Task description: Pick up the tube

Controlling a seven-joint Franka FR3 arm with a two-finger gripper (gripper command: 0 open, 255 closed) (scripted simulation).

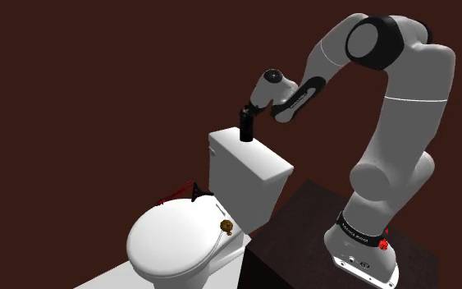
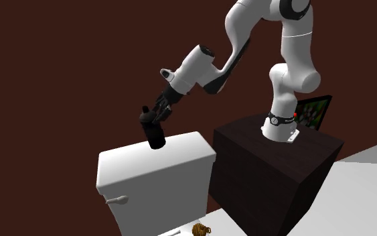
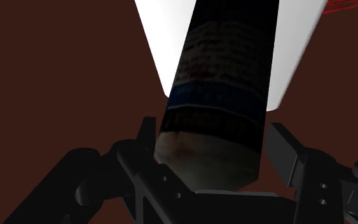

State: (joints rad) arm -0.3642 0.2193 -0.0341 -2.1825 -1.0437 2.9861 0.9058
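The tube (image 1: 246,130) is a dark cylinder with a printed label, at the white toilet tank's lid (image 1: 258,158). My black gripper (image 1: 246,113) comes down on it from above and is shut on the tube. In the second exterior view the tube (image 2: 156,136) leans slightly, its lower end at the far edge of the tank lid (image 2: 170,157), under the gripper (image 2: 155,119). Whether it touches the lid I cannot tell. In the wrist view the tube (image 3: 225,76) runs out between the fingers of the gripper (image 3: 212,137), over the lid (image 3: 165,44).
A white toilet with its seat cover (image 1: 176,238) down stands below the tank. A small brown object (image 1: 227,227) lies beside the seat, and a red-and-black item (image 1: 192,192) sits behind it. The dark stand (image 2: 274,164) is next to the tank. A flush lever (image 2: 116,199) sticks out of the tank's front.
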